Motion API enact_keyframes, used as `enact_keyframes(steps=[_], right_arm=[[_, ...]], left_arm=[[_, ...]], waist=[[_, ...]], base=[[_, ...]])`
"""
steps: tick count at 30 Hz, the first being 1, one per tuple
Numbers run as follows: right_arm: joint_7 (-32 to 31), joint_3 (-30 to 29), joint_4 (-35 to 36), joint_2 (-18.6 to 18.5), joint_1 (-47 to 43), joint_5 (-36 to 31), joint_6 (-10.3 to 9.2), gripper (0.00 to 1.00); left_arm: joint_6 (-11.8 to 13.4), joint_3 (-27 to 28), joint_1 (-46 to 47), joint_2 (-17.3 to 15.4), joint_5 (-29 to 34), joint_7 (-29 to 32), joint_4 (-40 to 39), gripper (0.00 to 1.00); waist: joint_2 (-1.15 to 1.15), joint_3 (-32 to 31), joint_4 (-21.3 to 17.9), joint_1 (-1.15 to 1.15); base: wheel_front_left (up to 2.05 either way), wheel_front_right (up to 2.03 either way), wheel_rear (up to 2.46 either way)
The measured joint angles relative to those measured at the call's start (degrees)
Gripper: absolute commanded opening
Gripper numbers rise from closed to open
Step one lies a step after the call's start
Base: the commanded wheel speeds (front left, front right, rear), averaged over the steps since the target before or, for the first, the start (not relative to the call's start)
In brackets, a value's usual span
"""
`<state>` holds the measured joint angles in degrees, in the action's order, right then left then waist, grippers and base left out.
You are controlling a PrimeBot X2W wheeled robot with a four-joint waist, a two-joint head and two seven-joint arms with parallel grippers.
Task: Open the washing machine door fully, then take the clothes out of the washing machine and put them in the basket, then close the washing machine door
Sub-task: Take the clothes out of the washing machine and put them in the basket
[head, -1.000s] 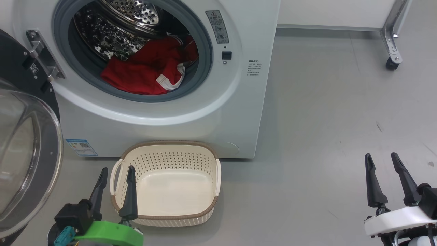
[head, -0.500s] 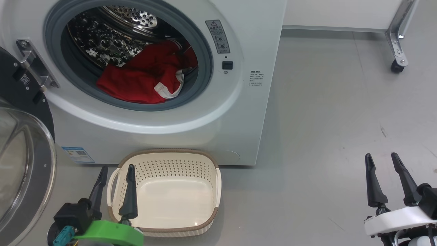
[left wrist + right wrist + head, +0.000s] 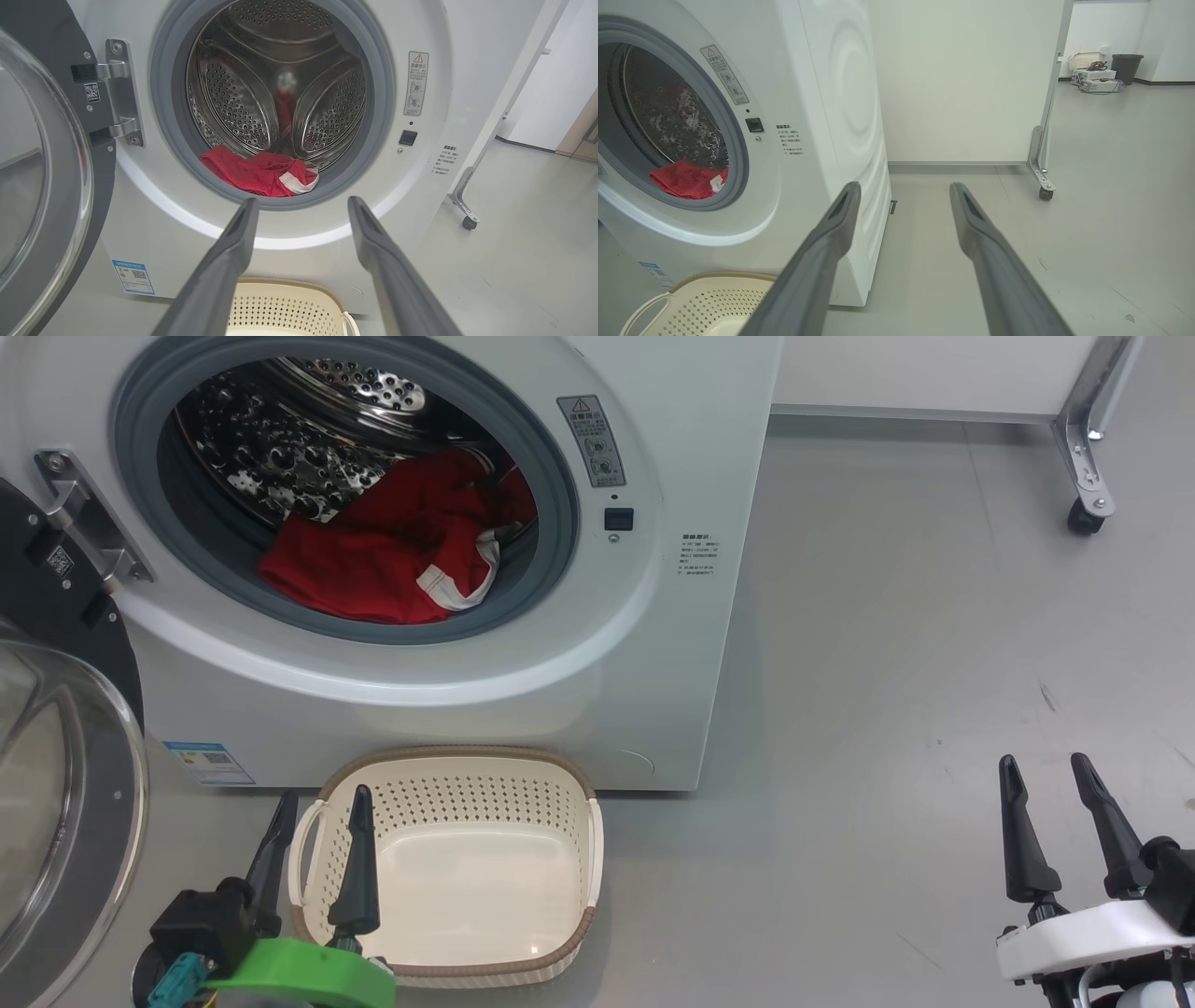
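Inside, the clothes (image 3: 373, 555) lie as a red heap with one white-trimmed edge, low at the front of the steel drum (image 3: 280, 70). They rest against the grey seal (image 3: 560, 523) at the mouth of the washing machine (image 3: 672, 663). The washing machine door (image 3: 65, 803) stands swung out to the left on its metal hinge (image 3: 84, 513), with its glass bowl at the left edge of the head view. The basket (image 3: 448, 756) sits on the grey floor (image 3: 887, 663) just in front of the machine, below the opening, with its pale bottom showing. A blue sticker (image 3: 207, 762) is low on the machine's front, to the left of the basket.

The left gripper (image 3: 323, 793) hangs at the near left end of the basket with its two dark fingers spread and nothing between them. In the head view one finger crosses the basket's left side; whether it touches cannot be told. The clothes lie well apart from this gripper, farther off and higher, and the left wrist view shows them just beyond the gap between its fingertips. The right gripper (image 3: 1043, 760) is released too, its fingers parted over bare floor at the near right. It is well apart from the machine, with the clothes far to its left. A castor (image 3: 1085, 518) on a metal leg stands at the far right.
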<state>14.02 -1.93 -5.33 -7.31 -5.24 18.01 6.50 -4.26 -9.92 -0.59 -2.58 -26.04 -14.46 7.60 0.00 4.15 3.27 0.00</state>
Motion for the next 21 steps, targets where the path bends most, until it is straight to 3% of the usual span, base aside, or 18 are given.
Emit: enact_keyframes(steps=[21], right_arm=[[0.0,-0.2,-0.2,0.1,0.0,0.0,0.46,1.0]], left_arm=[[0.5,-0.1,0.0,0.0,0.0,0.0,0.1,1.0]], waist=[[0.0,0.3,0.3,0.0]], base=[[0.0,0.0,0.0]])
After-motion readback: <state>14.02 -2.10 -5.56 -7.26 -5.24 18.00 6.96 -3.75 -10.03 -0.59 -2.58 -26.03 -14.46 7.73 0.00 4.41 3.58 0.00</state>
